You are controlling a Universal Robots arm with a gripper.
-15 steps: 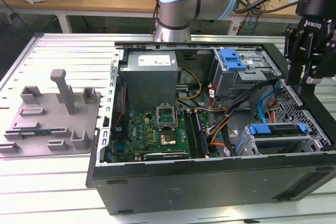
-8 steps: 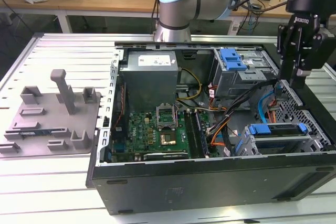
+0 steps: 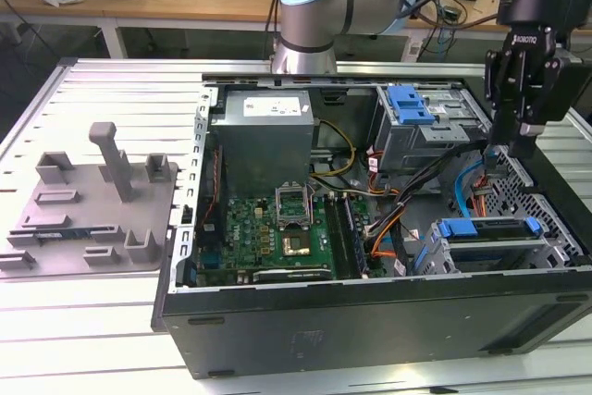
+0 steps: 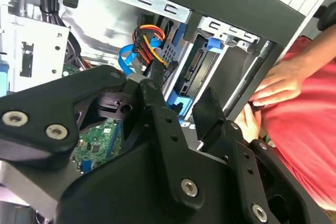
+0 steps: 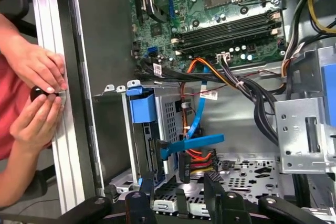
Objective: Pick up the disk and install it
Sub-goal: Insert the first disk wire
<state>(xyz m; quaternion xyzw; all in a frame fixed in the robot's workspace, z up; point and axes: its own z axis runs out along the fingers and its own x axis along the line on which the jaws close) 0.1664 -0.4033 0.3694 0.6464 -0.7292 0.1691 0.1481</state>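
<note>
Over the exterior view's right end of the open computer case [image 3: 370, 326], I see my arm's gripper [image 3: 505, 147] hanging with its jaws apart and nothing between them; the first wrist view shows the two black fingers [image 5: 147, 195] separated by bare space. Below the gripper, the disk [image 3: 487, 231] sits in the drive cage [image 3: 555, 247] at the case's near corner. Bright blue plastic frame pieces mark both ends of the disk, and the cage hides most of its body. In the first wrist view the disk [image 5: 142, 109] appears edge-on, its blue frame tab standing out from the perforated metal, with a flat blue data cable [image 5: 197, 141] just beside it. The green motherboard [image 3: 277, 228] lies in the middle of the case. A person's hands [image 5: 37, 69] rest at the case's outer edge, a red sleeve [image 4: 310, 124] behind them. A grey fixture plate [image 3: 92, 205] sits on the slotted counter [image 3: 92, 330], right beside the case at the exterior view's left.
</note>
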